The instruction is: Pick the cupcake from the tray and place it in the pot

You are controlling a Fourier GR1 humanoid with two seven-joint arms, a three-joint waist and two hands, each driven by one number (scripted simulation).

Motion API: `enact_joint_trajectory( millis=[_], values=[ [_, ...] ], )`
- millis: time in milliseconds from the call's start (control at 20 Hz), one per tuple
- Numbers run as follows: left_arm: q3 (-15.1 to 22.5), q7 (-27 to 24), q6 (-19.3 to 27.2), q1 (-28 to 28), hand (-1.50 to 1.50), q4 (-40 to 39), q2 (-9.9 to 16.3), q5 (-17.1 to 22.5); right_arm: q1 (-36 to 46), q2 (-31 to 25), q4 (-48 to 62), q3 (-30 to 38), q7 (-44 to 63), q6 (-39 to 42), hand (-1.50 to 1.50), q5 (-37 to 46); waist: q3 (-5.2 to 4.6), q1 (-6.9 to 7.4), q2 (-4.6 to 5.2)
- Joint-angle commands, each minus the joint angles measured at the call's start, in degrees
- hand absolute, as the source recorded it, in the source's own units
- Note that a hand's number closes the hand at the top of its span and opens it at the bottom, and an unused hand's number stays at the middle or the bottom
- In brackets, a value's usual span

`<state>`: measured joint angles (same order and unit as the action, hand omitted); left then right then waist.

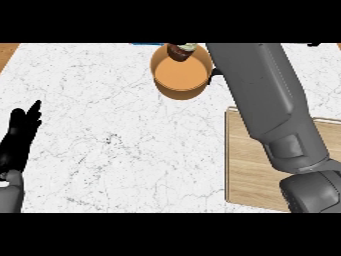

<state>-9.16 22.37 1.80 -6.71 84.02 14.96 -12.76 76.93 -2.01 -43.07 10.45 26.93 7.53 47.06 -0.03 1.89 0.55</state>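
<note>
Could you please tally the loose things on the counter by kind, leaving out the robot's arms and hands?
Pot: 1, orange
Cupcake: 1, at the pot's far rim
Tray: 1, wooden, partly hidden by the right forearm
Blue thing: 1, at the top edge behind the pot
Total: at least 4

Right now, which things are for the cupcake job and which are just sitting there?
For the job:
cupcake, at the far rim of the pot
pot, orange
tray, wooden, at the right
right arm, stretched toward the pot, its hand hidden

Just there:
left hand, resting open at the left
blue thing, at the top edge behind the pot
marble counter
</note>
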Motion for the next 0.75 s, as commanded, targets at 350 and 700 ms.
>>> enact_joint_trajectory(
  millis=[350, 700],
  values=[
    [0.5, -0.1, 1.9, -1.4, 0.0, -1.2, -1.5, -1.5, -1.3, 2.0, 0.6, 11.5, -9.8, -20.1, -1.5, -11.1, 0.04, -0.84, -0.03],
    [-1.7, -2.9, -0.8, 0.3, 0.0, -2.7, 1.1, 0.3, -2.1, -7.3, 1.1, 17.9, -14.2, -21.5, -1.5, -16.0, 0.03, -1.12, -0.15]
  ],
)
